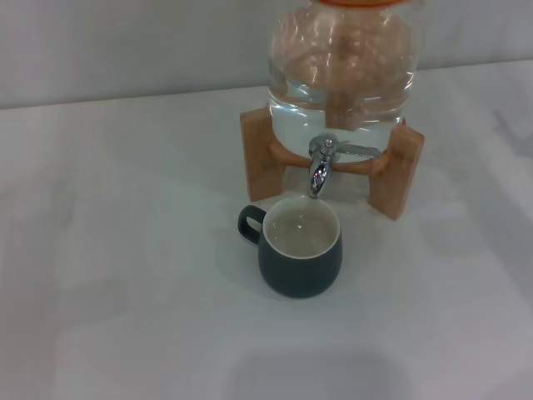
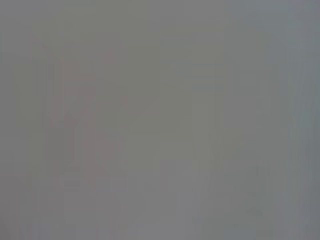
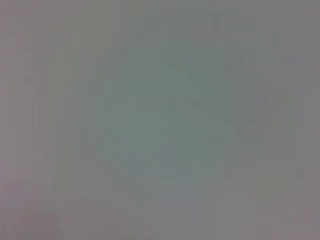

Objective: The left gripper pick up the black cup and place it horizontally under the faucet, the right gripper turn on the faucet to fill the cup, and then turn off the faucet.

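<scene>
Counter [image 1: 117, 292]: pale, white-grey surface filling the head view; its far edge meets a plain wall.

Black cup [image 1: 300, 250]: squat dark mug, cream-white inside, standing upright on the counter about midway between the left and right edges, nearer the far edge than the near one. Its small loop handle [image 1: 250, 222] points toward the left edge. The inside shows a faint sheen, which may be water; the level cannot be told. The mouth lies directly below the spout.

Faucet [image 1: 321, 167]: shiny chrome tap, spout pointing down just above the far rim of the cup, apart from it. Its thin lever handle [image 1: 358, 151] lies roughly level, reaching toward the right edge.

Water jar [image 1: 341, 75]: clear, rounded, partly filled, set behind the cup toward the far edge, with an orange lid at its top.

Wooden stand [image 1: 396, 179]: light wood, one upright at each side of the jar, carrying it above the counter.

Left claw, right claw: neither appears in the head view. Both wrist views show only a flat grey field, so whether either is released or clenched cannot be told.
</scene>
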Motion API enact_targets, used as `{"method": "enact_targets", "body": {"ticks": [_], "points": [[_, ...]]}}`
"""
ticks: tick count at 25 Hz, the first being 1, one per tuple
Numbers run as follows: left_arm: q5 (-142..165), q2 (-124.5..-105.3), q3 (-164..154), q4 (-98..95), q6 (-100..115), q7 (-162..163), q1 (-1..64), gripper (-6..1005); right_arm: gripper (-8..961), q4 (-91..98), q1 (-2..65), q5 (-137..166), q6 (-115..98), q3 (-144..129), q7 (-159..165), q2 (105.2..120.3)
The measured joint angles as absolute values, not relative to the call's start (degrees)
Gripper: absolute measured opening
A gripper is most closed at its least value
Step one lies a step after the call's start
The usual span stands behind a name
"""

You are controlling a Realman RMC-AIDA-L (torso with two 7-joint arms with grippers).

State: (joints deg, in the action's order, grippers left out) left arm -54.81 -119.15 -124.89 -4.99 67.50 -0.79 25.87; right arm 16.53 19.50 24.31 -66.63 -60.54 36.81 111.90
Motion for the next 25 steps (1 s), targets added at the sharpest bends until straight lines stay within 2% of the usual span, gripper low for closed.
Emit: {"method": "enact_targets", "body": {"ticks": [25], "points": [[-54.8,-119.27,-124.9,-5.1,67.8,-0.8,25.9,880,868,16.6,19.4,23.9,-66.6,-60.3,36.5,112.19]]}}
